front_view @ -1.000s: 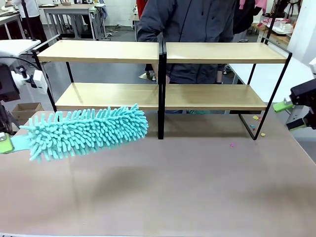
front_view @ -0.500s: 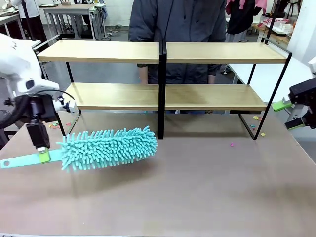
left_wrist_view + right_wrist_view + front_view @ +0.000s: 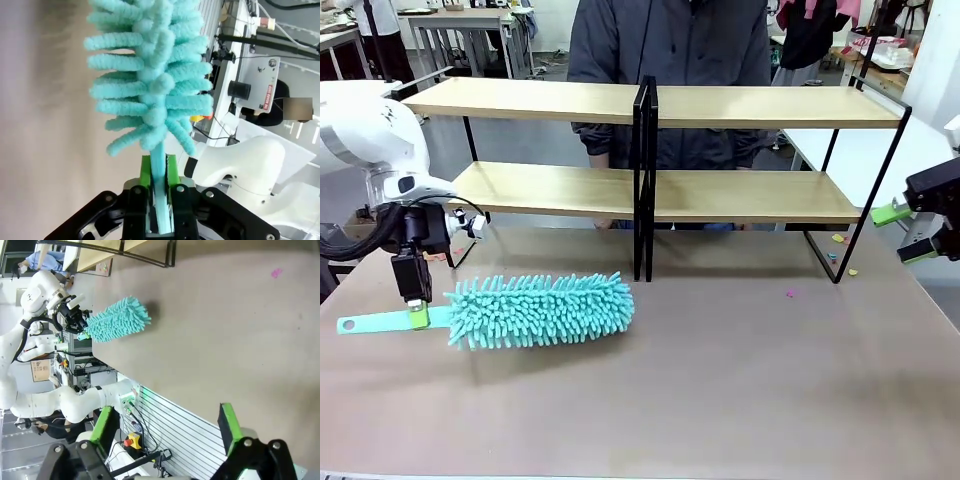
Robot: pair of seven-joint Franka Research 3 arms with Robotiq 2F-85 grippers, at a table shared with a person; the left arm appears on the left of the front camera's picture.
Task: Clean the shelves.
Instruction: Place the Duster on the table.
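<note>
Two-tier shelves (image 3: 650,105) on brown table (image 3: 720,380); duster (image 3: 540,310) held above it.

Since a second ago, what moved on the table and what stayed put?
The left gripper, shut on the handle of the teal duster, swung in from the table's left edge and lowered the fluffy head toward the table, just in front of the shelves. The left rack's end also shifted a little. The person behind stepped sideways. The right gripper stayed open at the right edge.
</note>
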